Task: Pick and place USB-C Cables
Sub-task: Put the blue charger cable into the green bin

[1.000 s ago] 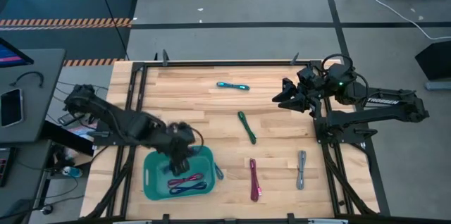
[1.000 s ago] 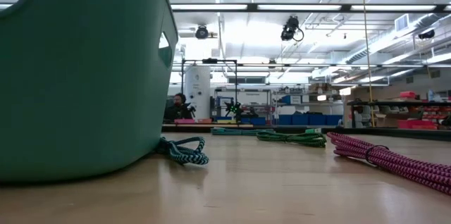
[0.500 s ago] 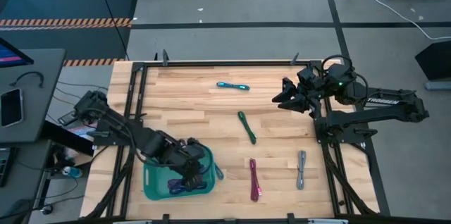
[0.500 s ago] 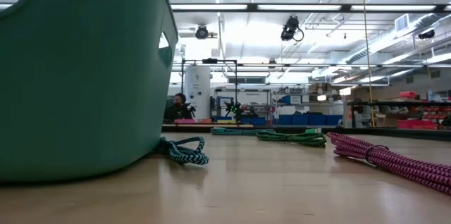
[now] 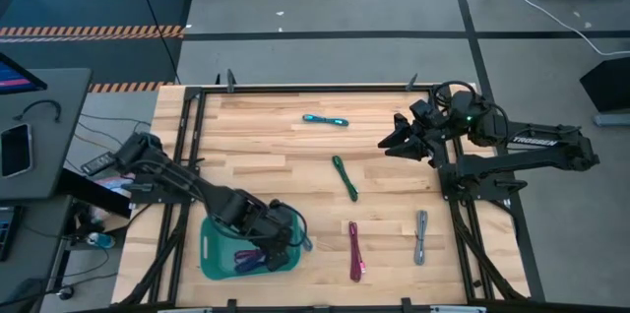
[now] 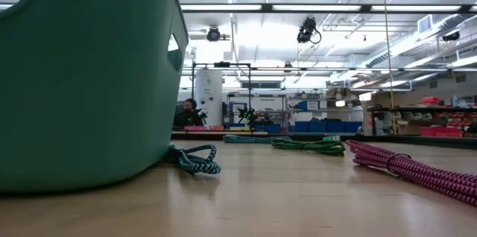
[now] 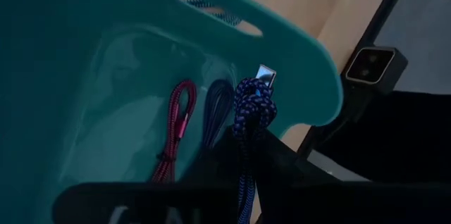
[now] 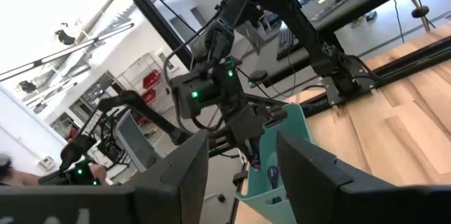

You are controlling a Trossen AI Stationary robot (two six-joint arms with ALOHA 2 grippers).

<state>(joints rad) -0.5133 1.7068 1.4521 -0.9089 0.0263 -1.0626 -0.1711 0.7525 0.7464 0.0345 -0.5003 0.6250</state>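
Note:
My left gripper (image 5: pixel 281 247) reaches down over the near right corner of the teal basket (image 5: pixel 215 254), shut on a blue-purple braided USB-C cable (image 7: pixel 252 111). A magenta cable (image 7: pixel 176 129) and a dark blue one (image 7: pixel 215 115) lie on the basket's floor. On the table lie a cyan cable (image 5: pixel 325 119), a green one (image 5: pixel 345 177), a magenta one (image 5: pixel 354 251), a grey one (image 5: pixel 421 237) and a dark teal one (image 6: pixel 194 161) against the basket's right wall. My right gripper (image 5: pixel 392 136) hovers open at the far right, holding nothing. My left gripper pinches the blue-purple cable bundle between its two fingers, slanting down from above. The bundle's folded end with a silver plug (image 7: pixel 266 76) sticks out past the fingertips, above the basket's inside and clear of its floor. The gripper's own body hides the place of contact.
The basket's right rim with its handle slot (image 7: pixel 215 11) stands close to my left gripper. A small black camera box (image 7: pixel 371 65) sits by the table's near edge. Bare wood lies between the loose cables at mid-table.
My left gripper has gone down and toward the table's near right, from above the basket's far rim to over its near right corner, carrying the blue-purple cable along. My right gripper's wrist has tipped slightly in place.

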